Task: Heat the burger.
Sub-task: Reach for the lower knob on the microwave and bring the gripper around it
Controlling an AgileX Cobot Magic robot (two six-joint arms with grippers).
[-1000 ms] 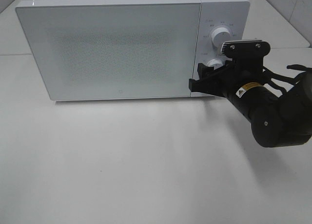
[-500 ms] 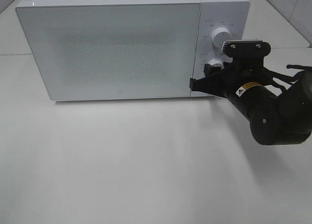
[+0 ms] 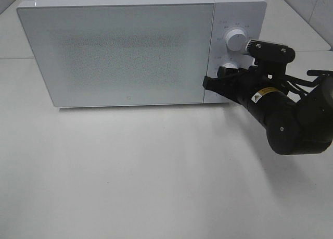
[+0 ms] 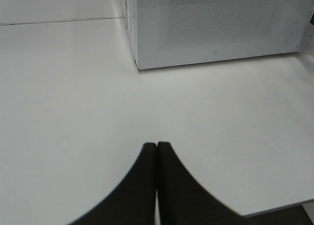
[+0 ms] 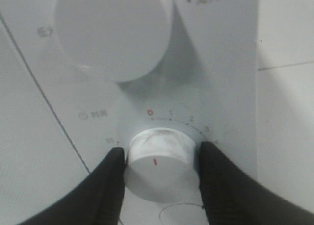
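Note:
The burger is out of view; the white microwave [image 3: 119, 51] stands with its door shut. My right gripper [image 3: 225, 75] reaches to the control panel and is shut on the lower timer knob [image 5: 159, 161], one black finger [image 5: 110, 181] pressing each side. The knob's red mark points up in the right wrist view, and the dial's red zero sits above it. The upper knob [image 5: 113, 31] is free. My left gripper [image 4: 157, 149] is shut on nothing, hovering over the bare table in front of the microwave's left corner [image 4: 137, 65].
The white table [image 3: 156, 171] stretches in front of the microwave. My right arm's bulky black body [image 3: 291, 119] hangs over the table's right side. A tiled wall [image 3: 312, 10] rises at the back right.
The right gripper's jaws have closed in on the lower knob. Its wrist has then rolled a little, the camera mount shifting right. The left arm has not moved.

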